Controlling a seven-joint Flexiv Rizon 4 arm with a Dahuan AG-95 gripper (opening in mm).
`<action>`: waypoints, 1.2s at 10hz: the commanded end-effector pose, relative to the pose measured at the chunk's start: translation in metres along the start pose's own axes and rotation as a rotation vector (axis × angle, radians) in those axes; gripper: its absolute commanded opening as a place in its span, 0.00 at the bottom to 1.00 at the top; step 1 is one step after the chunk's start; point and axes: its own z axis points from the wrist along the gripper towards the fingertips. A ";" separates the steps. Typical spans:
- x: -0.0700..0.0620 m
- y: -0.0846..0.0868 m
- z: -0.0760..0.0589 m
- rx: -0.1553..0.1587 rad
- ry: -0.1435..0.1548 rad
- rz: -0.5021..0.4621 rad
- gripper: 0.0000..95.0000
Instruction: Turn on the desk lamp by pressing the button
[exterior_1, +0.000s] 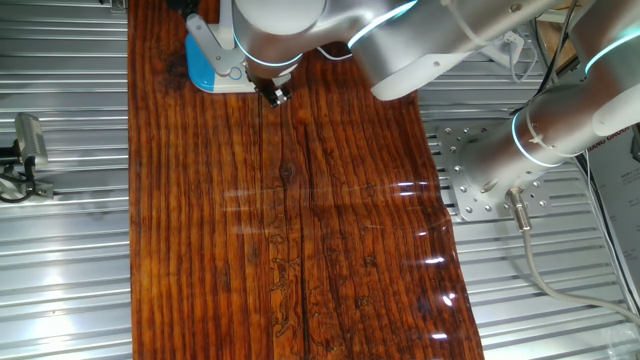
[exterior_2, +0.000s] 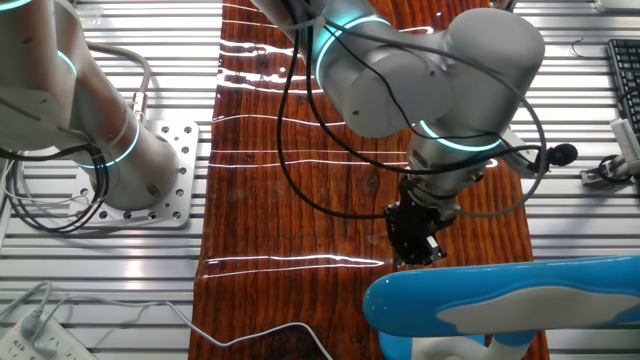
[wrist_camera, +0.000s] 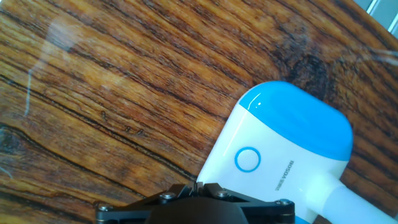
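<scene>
Poised above the wooden surface (exterior_1: 300, 230), the hand (exterior_1: 273, 95) hangs just beside the desk lamp (wrist_camera: 283, 149), not yet over it; its fingertips are together, with nothing between them. In the hand view the button (wrist_camera: 247, 160) sits on the white part of the base, offset from the hand's line. Descending from here would likely strike bare wood or the base's edge, and a glancing press could push the light lamp sideways instead of switching it.
</scene>
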 end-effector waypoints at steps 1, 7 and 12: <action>0.000 0.001 0.000 -0.006 0.004 -0.013 0.00; 0.000 0.001 0.000 -0.057 -0.016 0.041 0.00; 0.000 0.001 0.000 -0.093 -0.031 0.077 0.00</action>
